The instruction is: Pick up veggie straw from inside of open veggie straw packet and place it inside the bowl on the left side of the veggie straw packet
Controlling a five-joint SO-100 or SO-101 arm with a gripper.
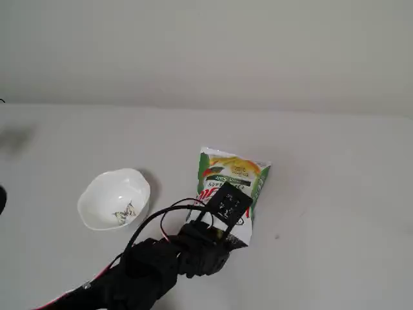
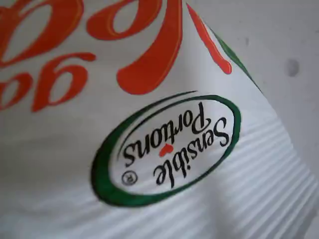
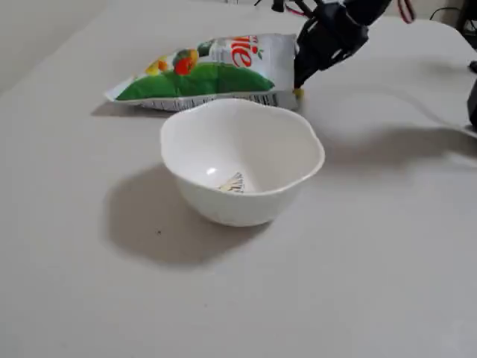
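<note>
Black and boxy, the robot's gripper (image 3: 299,83) sits at the open end of the shiny white and green veggie straw packet (image 3: 216,68) with red letters. I cannot tell how wide its fingers are. A tiny yellow bit shows at its tip, too small to name. The wrist view shows only the packet's glossy, ridged front (image 2: 164,144). Beside the packet, the small white bowl (image 1: 103,194) with a wavy rim stands on the pale grey worktop (image 3: 373,261).
</note>
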